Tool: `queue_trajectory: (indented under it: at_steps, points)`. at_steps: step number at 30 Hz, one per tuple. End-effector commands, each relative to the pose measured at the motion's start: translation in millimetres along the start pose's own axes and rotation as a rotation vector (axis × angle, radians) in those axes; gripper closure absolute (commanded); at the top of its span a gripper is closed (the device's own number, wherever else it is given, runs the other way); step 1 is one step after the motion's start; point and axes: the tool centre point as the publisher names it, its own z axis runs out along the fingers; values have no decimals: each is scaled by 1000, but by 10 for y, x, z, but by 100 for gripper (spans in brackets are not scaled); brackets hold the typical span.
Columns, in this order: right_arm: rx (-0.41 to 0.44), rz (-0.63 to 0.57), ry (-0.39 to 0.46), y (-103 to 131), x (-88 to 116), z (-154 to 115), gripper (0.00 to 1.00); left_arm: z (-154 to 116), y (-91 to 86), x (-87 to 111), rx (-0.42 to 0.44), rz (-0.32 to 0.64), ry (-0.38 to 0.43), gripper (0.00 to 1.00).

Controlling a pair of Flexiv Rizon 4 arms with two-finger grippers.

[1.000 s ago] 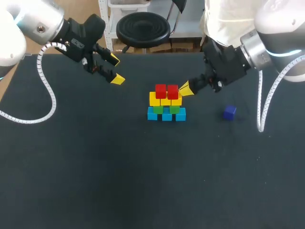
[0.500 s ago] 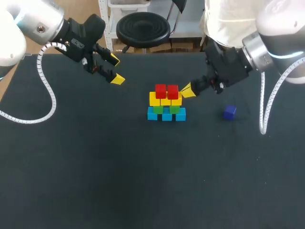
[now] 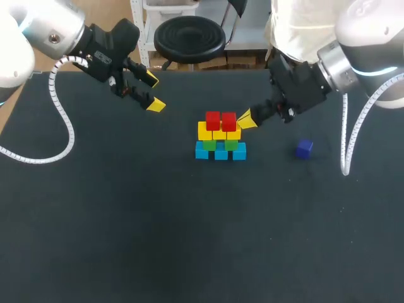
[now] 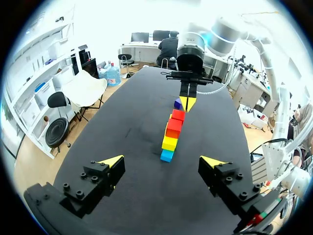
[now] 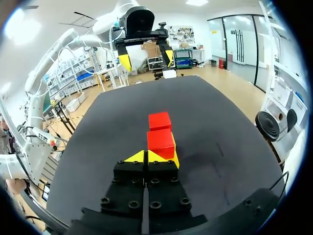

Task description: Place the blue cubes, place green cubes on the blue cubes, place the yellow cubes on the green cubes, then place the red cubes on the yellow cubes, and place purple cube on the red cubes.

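Almost nothing has changed over the last second. The right gripper (image 3: pixel 246 118) draws a shade away from the stack and comes back to the same spot. Its yellow tips are pressed together with nothing between them, at 3 o'clock of the right-hand one of the two bright red cubes (image 3: pixel 220 120) in the head view. The stack has not shifted — a row of light blue cubes (image 3: pixel 220 151) on the matte black table (image 3: pixel 126 221), small green cubes (image 3: pixel 231 144) on them, glossy yellow cubes (image 3: pixel 218 133) above, and the red pair on top. The small purple cube (image 3: pixel 303 149) lies where it did, alone on the table at the stack's 3 o'clock and well apart from it. The left gripper (image 3: pixel 153 92) has kept still too, its fingers spread wide and empty, off at the stack's 10 o'clock.

For the task, this suggests four layers are done and only the purple cube is left. The right arm seems to be finishing with the red layer and has not yet gone for the last cube.

I cannot tell whether the closed tips touch the red cube or merely stand beside it. The yellow layer mostly covers the green cubes, so two is my best guess at their count. In the right wrist view the gripper's own body hides everything below the yellow layer, and the purple cube does not show there. In the left wrist view it only peeks out behind the right gripper's tips.
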Motion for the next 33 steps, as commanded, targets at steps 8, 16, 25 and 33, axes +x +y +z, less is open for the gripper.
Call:
queue_trajectory:
  at_steps: [8,16,25,33]
  points:
    - [-12,-8,-2,-42,-27,25,100,-2,-3,14,0,3,-5,0]
    - [-13,-11,-2,-32,-39,29,100,-2,-3,14,0,3,-5,0]
    - [14,1,2,-25,-16,-70,100,-2,-3,14,0,3,-5,0]
    - [-8,0,6,-43,-15,12,100,-2,-3,14,0,3,-5,0]
